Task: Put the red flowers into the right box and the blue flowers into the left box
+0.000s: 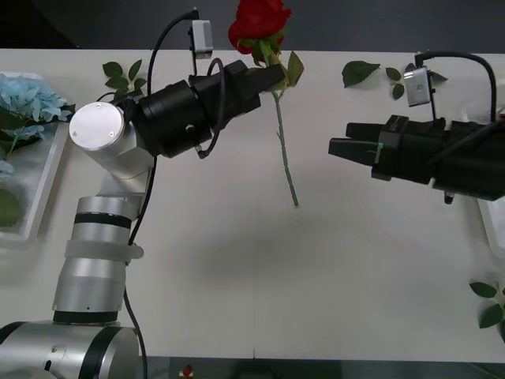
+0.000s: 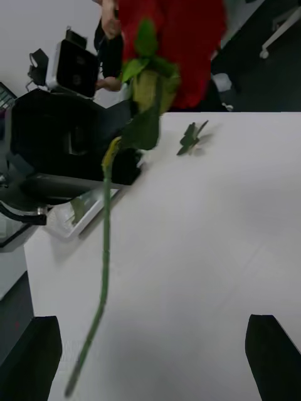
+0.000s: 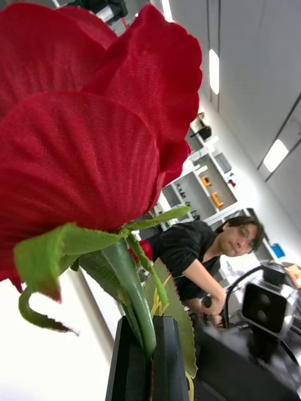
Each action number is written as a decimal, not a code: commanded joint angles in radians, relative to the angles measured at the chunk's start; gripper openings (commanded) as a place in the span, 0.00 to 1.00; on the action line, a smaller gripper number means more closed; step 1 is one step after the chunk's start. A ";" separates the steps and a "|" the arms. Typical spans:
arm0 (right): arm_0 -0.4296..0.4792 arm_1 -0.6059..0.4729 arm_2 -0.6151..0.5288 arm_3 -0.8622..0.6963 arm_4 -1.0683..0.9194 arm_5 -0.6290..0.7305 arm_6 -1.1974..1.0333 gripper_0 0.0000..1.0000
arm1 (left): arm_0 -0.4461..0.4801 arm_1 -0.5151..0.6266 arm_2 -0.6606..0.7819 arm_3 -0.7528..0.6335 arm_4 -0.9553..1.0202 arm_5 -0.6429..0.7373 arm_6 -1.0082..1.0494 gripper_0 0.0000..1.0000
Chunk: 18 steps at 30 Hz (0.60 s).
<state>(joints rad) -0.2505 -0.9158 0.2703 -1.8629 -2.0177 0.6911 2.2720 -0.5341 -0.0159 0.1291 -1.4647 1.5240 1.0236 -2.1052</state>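
A red rose point(image 1: 259, 22) is clamped just under its deep red bloom by the left gripper point(image 1: 272, 75), held above the white table point(image 1: 331, 268), its thin green stem hanging down. The right gripper point(image 1: 341, 147) is held open and empty nearby. Pale blue flowers point(image 1: 28, 103) are seen in the left box point(image 1: 43, 189).

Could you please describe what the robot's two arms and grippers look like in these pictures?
The left arm has silver-grey cylindrical segments with black bands and a white round joint cap; its gripper is glossy black. The left gripper and right gripper have black fingers. The right gripper is black and boxy. Each wrist carries a small grey camera box with a looping black cable.
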 commanded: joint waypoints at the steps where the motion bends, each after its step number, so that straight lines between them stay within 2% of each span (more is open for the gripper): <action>1: -0.015 0.084 0.017 -0.015 0.099 0.007 0.020 0.85 | -0.040 -0.002 -0.048 -0.026 -0.048 -0.048 -0.061 0.00; 9: -0.015 0.241 0.017 0.004 0.263 0.038 0.017 0.85 | -0.040 -0.002 -0.100 -0.026 -0.062 -0.089 -0.049 0.00; 15: -0.052 0.377 0.017 0.094 0.373 0.068 0.023 0.85 | -0.040 -0.002 -0.100 -0.026 -0.062 -0.089 -0.044 0.00; 18: -0.065 0.410 0.017 0.122 0.409 0.076 0.021 0.85 | -0.040 -0.002 -0.097 -0.026 -0.056 -0.089 -0.042 0.00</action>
<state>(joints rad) -0.2796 -0.5258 0.3047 -1.7416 -1.6322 0.7676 2.2720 -0.5342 -0.0158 0.0258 -1.4647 1.4604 0.9393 -2.1078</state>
